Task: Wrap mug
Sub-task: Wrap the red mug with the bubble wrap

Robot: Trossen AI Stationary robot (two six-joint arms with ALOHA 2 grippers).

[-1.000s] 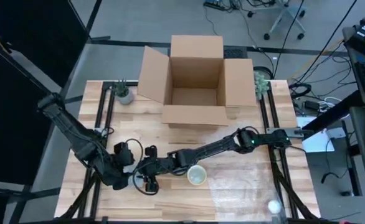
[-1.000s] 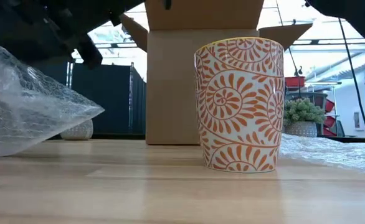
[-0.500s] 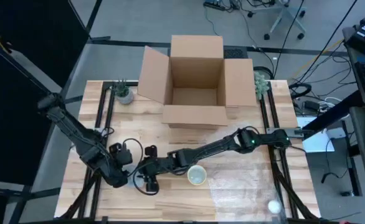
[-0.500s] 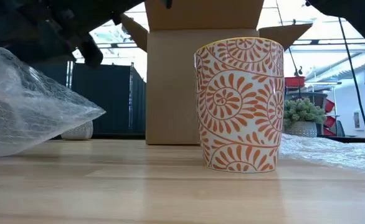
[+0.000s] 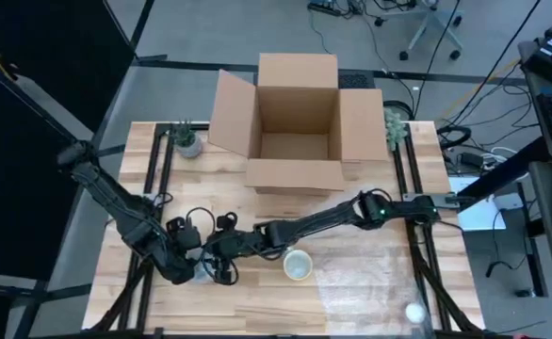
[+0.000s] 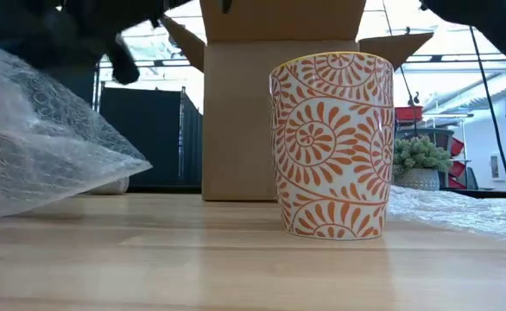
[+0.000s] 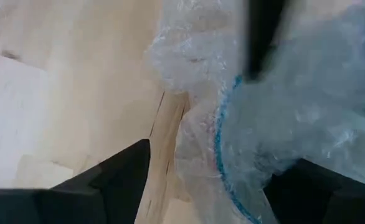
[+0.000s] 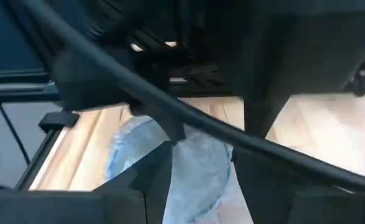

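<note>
An orange-patterned mug [image 5: 298,266] [image 6: 332,145] stands upright on its base on the wooden table, untouched. At the near left both grippers meet at a bundle of bubble wrap [image 6: 37,147] [image 7: 282,106] with a blue-rimmed thing inside. My right gripper [image 5: 221,262] [image 8: 198,180], reaching across from the right, is open at the wrap. My left gripper [image 5: 193,269] [image 7: 210,186] is open, one finger on each side of the bundle; I cannot tell whether either touches it. My right gripper has no bunched part of the bubble wrap [image 8: 195,158] pinched between its two fingers, which stand apart. In the low view the bundle sits tilted, its free end [image 6: 136,160] raised off the table.
An open cardboard box [image 5: 295,122] stands at the far middle, with small potted plants [image 5: 186,139] [image 5: 396,122] on either side of it. A loose sheet of bubble wrap [image 5: 380,273] lies right of the mug, and a white ball [image 5: 414,312] sits near the front right.
My right gripper has drawn slightly toward the table's far left, closer to my left gripper. The wrapped bundle has tipped up: its top stands higher in the low view than before. The mug has stayed in place.
</note>
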